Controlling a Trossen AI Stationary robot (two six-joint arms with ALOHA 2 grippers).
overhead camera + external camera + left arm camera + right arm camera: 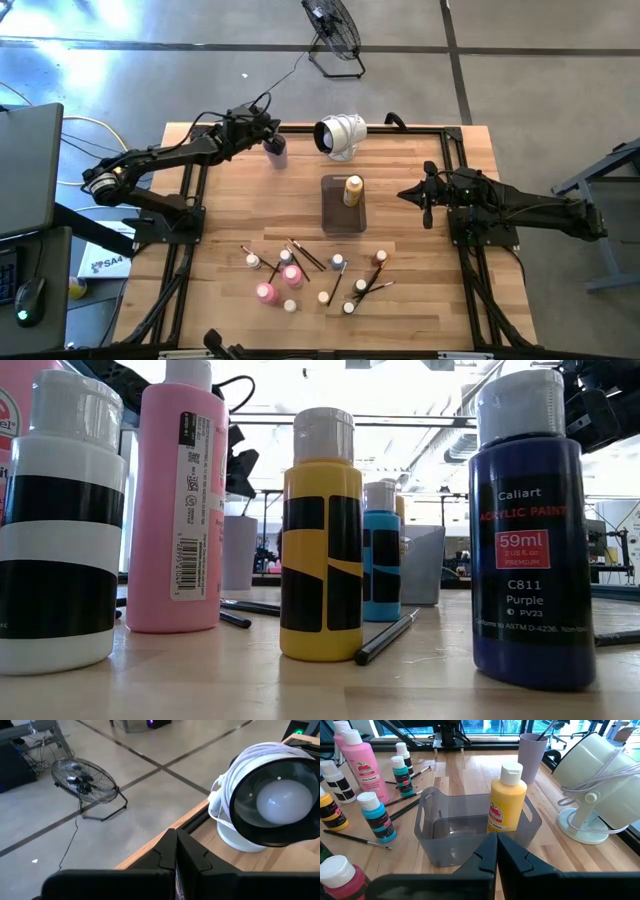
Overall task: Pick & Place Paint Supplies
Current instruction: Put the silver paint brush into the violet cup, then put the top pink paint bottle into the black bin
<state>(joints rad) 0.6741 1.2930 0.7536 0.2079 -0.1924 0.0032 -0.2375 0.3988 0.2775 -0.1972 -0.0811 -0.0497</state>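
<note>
Several small paint bottles, among them a pink bottle (pixel 265 292) (pixel 180 500), stand among thin paintbrushes (pixel 305 255) on the near part of the wooden table. A yellow bottle (pixel 506 802) stands upright in the clear grey tray (pixel 343 215) at mid-table. The lilac cup (pixel 277 152) (pixel 532 750) stands at the far left with a brush handle (pixel 547 729) sticking out of it. My left gripper (pixel 270 133) (pixel 176 855) is shut, just above and beside the cup, with the brush between its fingers. My right gripper (pixel 427 195) (pixel 496 852) is shut, to the right of the tray.
A white round lamp (pixel 340 135) (pixel 270 800) stands at the far edge, right of the cup. A purple bottle (pixel 530 540) and a black-taped white one (pixel 320 540) stand closest to the near edge. A floor fan (pixel 335 35) stands beyond the table.
</note>
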